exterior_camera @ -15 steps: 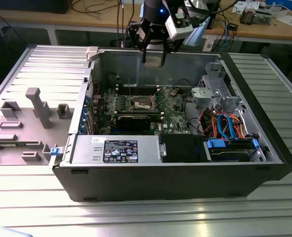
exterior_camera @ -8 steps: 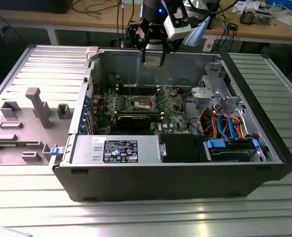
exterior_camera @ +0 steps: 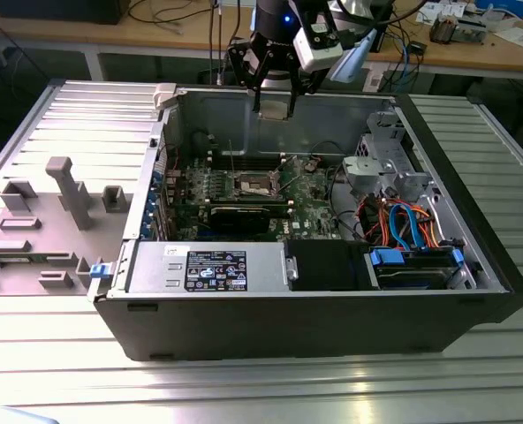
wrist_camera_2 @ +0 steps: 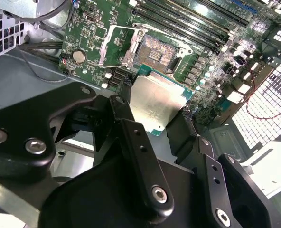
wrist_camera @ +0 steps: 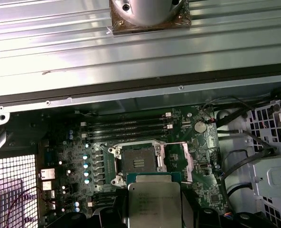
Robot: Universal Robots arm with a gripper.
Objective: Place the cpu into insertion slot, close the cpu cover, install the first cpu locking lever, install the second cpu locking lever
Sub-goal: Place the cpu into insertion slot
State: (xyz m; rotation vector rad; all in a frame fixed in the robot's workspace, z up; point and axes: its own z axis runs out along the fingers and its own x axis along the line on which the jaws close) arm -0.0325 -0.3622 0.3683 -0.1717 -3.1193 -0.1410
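Exterior view: the jaws hang over the rear wall of the open black computer case (exterior_camera: 332, 309), which lies on a ribbed metal worktop (exterior_camera: 244, 389). They pinch the flat square silver-grey cpu (exterior_camera: 273, 108), well above the small square insertion slot (exterior_camera: 255, 184) of the green motherboard (exterior_camera: 310, 190).

Second wrist view: two black fingers (wrist_camera_2: 124, 114) clamp the cpu (wrist_camera_2: 157, 102) by opposite edges. Beyond it the insertion slot (wrist_camera_2: 157, 52) shows its pin field bare, with the thin silver cpu cover (wrist_camera_2: 130, 50) swung open beside it.

First wrist view: the cpu (wrist_camera: 154, 204) hovers near the insertion slot (wrist_camera: 138, 161) but apart from it. The long black memory slots (wrist_camera: 126, 126) lie on the slot's other side.
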